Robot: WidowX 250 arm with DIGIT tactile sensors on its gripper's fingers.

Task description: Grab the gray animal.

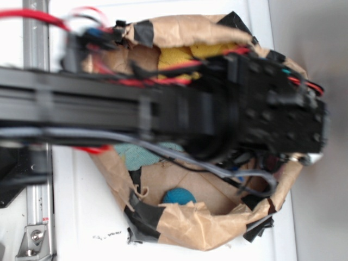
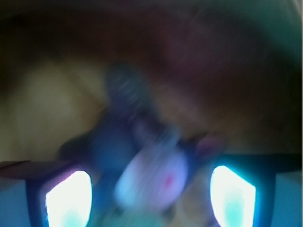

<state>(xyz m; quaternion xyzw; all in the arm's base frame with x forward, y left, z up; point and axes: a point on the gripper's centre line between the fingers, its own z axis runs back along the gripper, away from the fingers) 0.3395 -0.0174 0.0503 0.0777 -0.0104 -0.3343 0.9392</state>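
Observation:
The wrist view is heavily blurred. The gray animal (image 2: 152,178) lies close below the camera, its pale face with one red eye turned up and its dark gray body and ear stretching up and to the left. My gripper (image 2: 150,191) is open. Its bright fingers (image 2: 68,198) stand on either side of the animal's head with gaps on both sides. In the exterior view the black arm (image 1: 228,114) reaches over the paper-lined box (image 1: 201,228) and hides both the animal and the jaws.
A teal ball (image 1: 178,196) rests on the box floor near the front wall. A light blue cloth (image 1: 136,155) lies at the left under the arm, and a yellow cloth (image 1: 185,57) at the back. Crumpled brown paper walls with black tape ring the box.

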